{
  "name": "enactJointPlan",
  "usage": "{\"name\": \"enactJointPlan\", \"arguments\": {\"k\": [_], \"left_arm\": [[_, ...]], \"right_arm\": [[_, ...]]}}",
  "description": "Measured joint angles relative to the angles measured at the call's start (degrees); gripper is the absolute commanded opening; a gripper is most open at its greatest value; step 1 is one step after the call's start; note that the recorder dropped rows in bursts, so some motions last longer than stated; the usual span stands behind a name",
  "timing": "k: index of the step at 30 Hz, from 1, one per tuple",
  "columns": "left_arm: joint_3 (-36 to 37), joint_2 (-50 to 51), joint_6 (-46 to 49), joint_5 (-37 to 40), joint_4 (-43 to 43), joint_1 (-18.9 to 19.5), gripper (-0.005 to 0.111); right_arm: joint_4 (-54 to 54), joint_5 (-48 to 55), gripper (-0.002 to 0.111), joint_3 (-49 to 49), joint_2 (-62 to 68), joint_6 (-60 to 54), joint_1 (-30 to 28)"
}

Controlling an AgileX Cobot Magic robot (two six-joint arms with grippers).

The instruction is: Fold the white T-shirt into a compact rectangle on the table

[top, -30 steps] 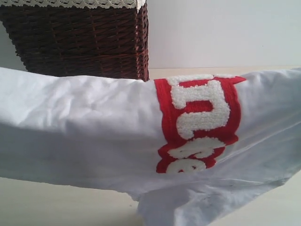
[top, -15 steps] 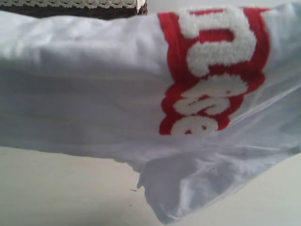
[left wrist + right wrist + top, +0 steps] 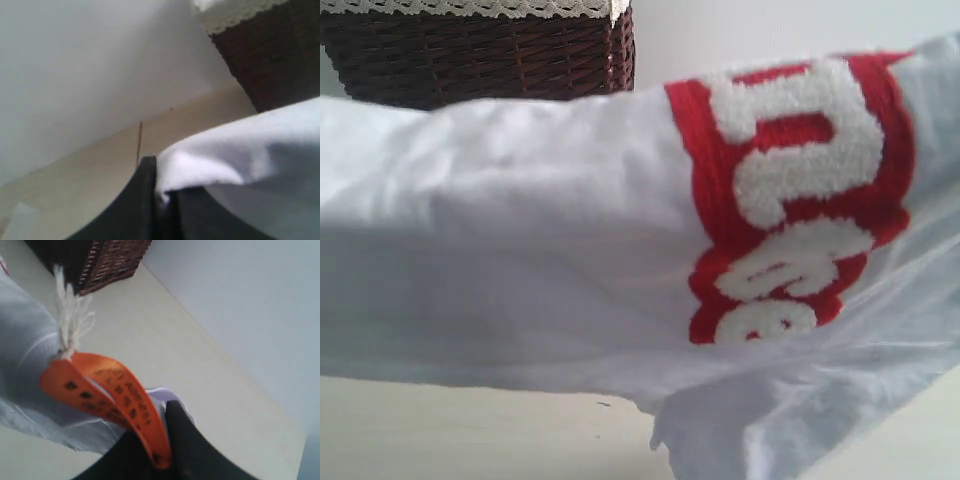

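left gripper (image 3: 161,196): clamped on white T-shirt (image 3: 520,260) edge | right gripper (image 3: 161,458): pinching its neck with orange tag (image 3: 100,385) | shirt hangs stretched between them, above table (image 3: 440,430)

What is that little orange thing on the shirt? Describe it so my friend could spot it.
Find the white T-shirt held up before the dark wicker basket. At the edge pinched in the right gripper hangs a looped orange tag. Unlike the red-edged fuzzy lettering, it is ribbon with small dark print, joined to a tuft of white string.
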Motion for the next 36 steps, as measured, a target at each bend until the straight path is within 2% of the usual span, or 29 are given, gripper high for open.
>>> {"name": "enactJointPlan", "arguments": {"k": [6, 11, 14, 17, 23, 28, 32, 34, 36], "left_arm": [[8.0, 0.1, 1.1, 2.0, -4.4, 0.0, 0.000], [17.8, 0.1, 2.4, -2.5, -5.3, 0.0, 0.000], [23.3, 0.5, 3.7, -10.5, -5.4, 0.0, 0.000], [27.6, 2.5, 5.5, -21.4, -5.3, 0.0, 0.000], [35.4, 12.1, 6.9, -44.7, -4.9, 0.0, 0.000], [37.3, 22.6, 7.2, -60.4, -4.8, 0.0, 0.000], [37.5, 30.9, 7.3, -68.9, -4.5, 0.0, 0.000], [37.1, 35.2, 7.3, -71.9, -4.5, 0.0, 0.006], [36.3, 39.1, 7.3, -73.8, -4.5, 0.0, 0.019]], "right_arm": [[-5.8, 0.1, 0.000, 13.7, -2.1, 1.6, 0.2], [-11.8, 0.3, 0.000, 22.9, 3.0, 3.2, 0.2], [-12.5, -3.8, 0.000, 24.3, 7.5, 4.7, 0.2], [-12.9, -13.3, 0.000, 24.5, 11.0, 7.8, 0.2], [-14.1, -29.4, 0.000, 24.5, 18.0, 13.0, 0.2], [-19.2, -37.3, 0.000, 24.5, 25.5, 14.1, 0.3], [-24.8, -45.4, 0.001, 24.5, 31.7, 19.1, 0.4], [-27.7, -50.1, 0.006, 24.5, 34.8, 22.5, 0.4], [-30.0, -53.7, 0.015, 24.5, 37.5, 25.0, 0.4]]}}
